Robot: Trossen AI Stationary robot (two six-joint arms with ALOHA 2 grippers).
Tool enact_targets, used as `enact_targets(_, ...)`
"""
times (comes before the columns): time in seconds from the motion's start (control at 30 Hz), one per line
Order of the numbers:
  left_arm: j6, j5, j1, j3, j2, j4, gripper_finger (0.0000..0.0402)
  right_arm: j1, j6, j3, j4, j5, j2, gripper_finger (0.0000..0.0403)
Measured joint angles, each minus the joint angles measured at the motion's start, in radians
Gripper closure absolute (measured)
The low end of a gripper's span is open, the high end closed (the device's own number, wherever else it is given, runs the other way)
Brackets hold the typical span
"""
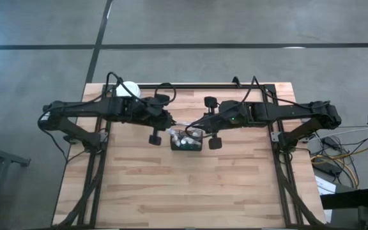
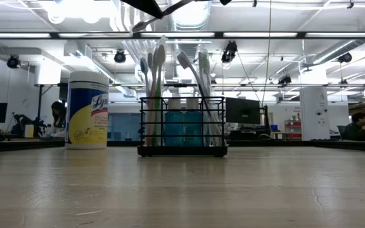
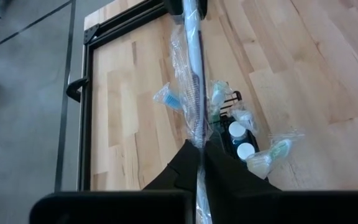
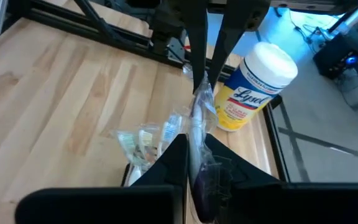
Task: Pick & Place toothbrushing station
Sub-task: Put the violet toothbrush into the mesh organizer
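The black wire-mesh caddy (image 1: 186, 139) stands on its base at the table's middle and also shows in the low view (image 2: 182, 126). Several wrapped toothbrushes (image 2: 154, 95) stand upright in it beside two blue white-capped bottles (image 3: 236, 130). My left gripper (image 1: 173, 124) and my right gripper (image 1: 197, 124) meet just above the caddy. Both are shut on one slim pale blue toothbrush in clear wrap (image 3: 191, 62), which runs from one gripper to the other. My left gripper (image 3: 199, 149) pinches the wrapped toothbrush between its two fingers at one end (image 3: 197, 134). The brush runs on forward from the fingers. It is lifted clear above the caddy and slants in the low view (image 2: 163, 14). My right gripper (image 4: 191, 146) pinches the same wrapped toothbrush between its two fingers at the opposite end (image 4: 196, 124). The brush runs forward to my left gripper's fingers (image 4: 197, 43). It is held clear of the caddy and the table.
A white-lidded yellow wipes jar (image 2: 87, 111) stands at the far left of the table, behind my left arm (image 1: 128, 88). The wooden table top (image 1: 184, 191) is bare toward the near edge. Black frame bars (image 1: 94, 185) run along both sides.
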Motion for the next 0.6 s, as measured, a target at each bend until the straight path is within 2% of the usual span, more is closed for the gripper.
enact_targets(0.13, -0.02, 0.003, 0.0, 0.0, -0.001, 0.002, 0.0371, 0.0, 0.0, 0.0, -0.015, -0.004, -0.011, 0.0383)
enact_targets(0.27, -0.049, 0.011, -0.009, 0.018, -0.034, -0.038, 0.0335, 0.002, 0.016, -0.001, -0.05, -0.021, -0.046, 0.0383)
enact_targets(0.5, -0.14, 0.03, -0.027, 0.014, -0.169, -0.054, 0.0246, 0.002, 0.039, -0.02, -0.061, -0.025, -0.151, 0.0383)
enact_targets(0.6, -0.16, 0.061, -0.026, -0.065, -0.271, 0.003, 0.0223, 0.002, 0.042, -0.068, -0.02, -0.051, -0.209, 0.0383)
